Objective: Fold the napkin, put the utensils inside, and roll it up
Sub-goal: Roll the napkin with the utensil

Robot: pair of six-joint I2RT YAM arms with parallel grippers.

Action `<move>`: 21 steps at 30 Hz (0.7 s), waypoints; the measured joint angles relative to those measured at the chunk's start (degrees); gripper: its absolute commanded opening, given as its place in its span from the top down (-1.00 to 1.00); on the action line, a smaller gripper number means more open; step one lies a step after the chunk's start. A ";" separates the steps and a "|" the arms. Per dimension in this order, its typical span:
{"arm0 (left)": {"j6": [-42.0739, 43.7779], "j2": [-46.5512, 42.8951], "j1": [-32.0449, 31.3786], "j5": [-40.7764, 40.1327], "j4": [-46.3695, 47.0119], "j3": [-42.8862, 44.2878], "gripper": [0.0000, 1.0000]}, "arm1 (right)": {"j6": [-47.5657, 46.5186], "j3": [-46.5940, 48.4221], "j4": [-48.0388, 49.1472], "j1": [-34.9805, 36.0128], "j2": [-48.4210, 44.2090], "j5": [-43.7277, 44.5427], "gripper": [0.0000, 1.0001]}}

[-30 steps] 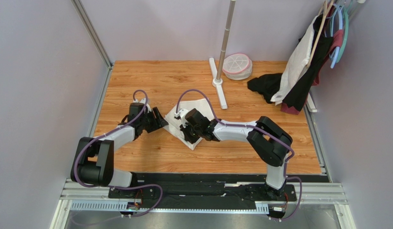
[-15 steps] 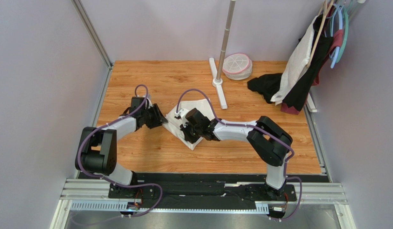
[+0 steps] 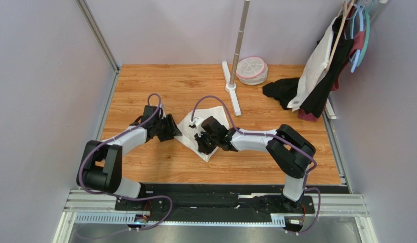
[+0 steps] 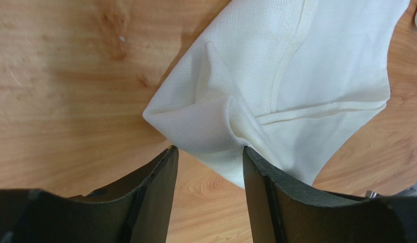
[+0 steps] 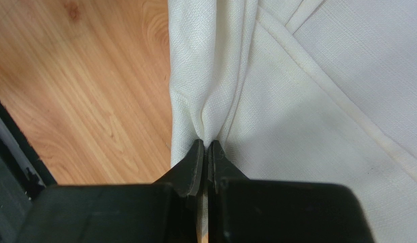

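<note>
While the napkin (image 3: 189,123) lies folded and rumpled on the wooden tabletop (image 3: 144,86) between your two arms, your right tool (image 5: 206,147) is clamped tight on a pinched ridge of cloth beside the napkin's near edge. Your left tool (image 4: 208,154) sits at the napkin's left corner with its fingers apart, and a crumpled fold of cloth lies between the tips. In the top view, both tools are low over the tabletop and near each other.

Matt woven napkin (image 4: 296,61), grained wood table (image 4: 53,76)
</note>
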 measured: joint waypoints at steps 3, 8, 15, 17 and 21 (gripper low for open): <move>-2.25 -5.01 -1.73 -1.14 0.98 -4.59 -0.21 | 0.59 -3.65 -0.26 0.00 -2.97 -1.42 1.00; -6.38 -10.16 -5.86 -3.06 2.86 -10.16 -0.23 | 1.97 -8.26 -0.68 -0.02 -6.64 -4.24 1.00; -10.99 -12.44 -8.48 -4.22 10.47 -16.13 -0.24 | 3.87 -12.00 -0.92 0.00 -9.57 -7.13 1.00; -11.74 -12.15 -8.48 -4.13 12.26 -16.61 -0.24 | 4.39 -12.63 -0.90 0.00 -10.05 -7.67 1.00; -13.09 -10.69 -8.90 -3.56 16.39 -17.40 -0.19 | 5.31 -13.62 -1.11 0.00 -10.84 -8.76 1.00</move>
